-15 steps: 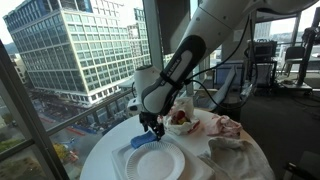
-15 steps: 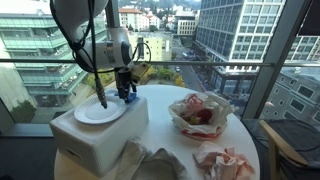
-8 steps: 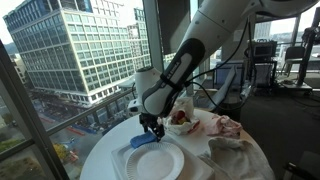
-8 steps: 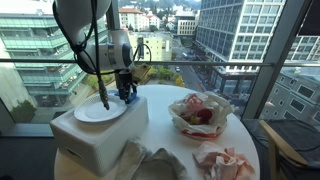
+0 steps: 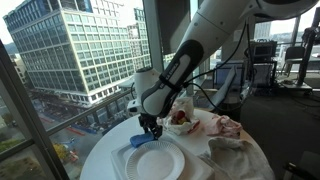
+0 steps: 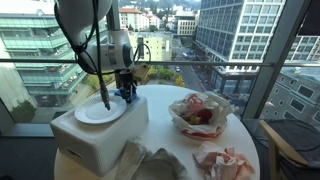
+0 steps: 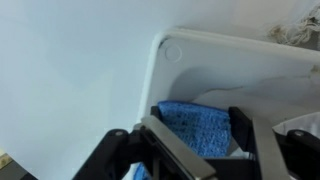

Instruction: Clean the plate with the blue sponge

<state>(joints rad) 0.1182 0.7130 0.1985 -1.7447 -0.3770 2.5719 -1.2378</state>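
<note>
A white plate (image 5: 156, 160) lies on a white box (image 6: 95, 135) on the round table; it also shows in an exterior view (image 6: 99, 111). My gripper (image 5: 150, 129) is closing on the blue sponge (image 5: 143, 140) at the plate's far edge. In an exterior view the gripper (image 6: 126, 94) and sponge (image 6: 129, 97) are at the plate's back right rim. In the wrist view the blue sponge (image 7: 195, 127) sits between the jaws (image 7: 198, 135), just beside a white rim (image 7: 160, 60).
A white plastic bag holding red food (image 6: 198, 113) stands on the round white table (image 5: 225, 165). Crumpled cloths (image 6: 150, 163) and wrappers (image 5: 226, 126) lie on it. Windows (image 5: 70, 60) close in behind the table.
</note>
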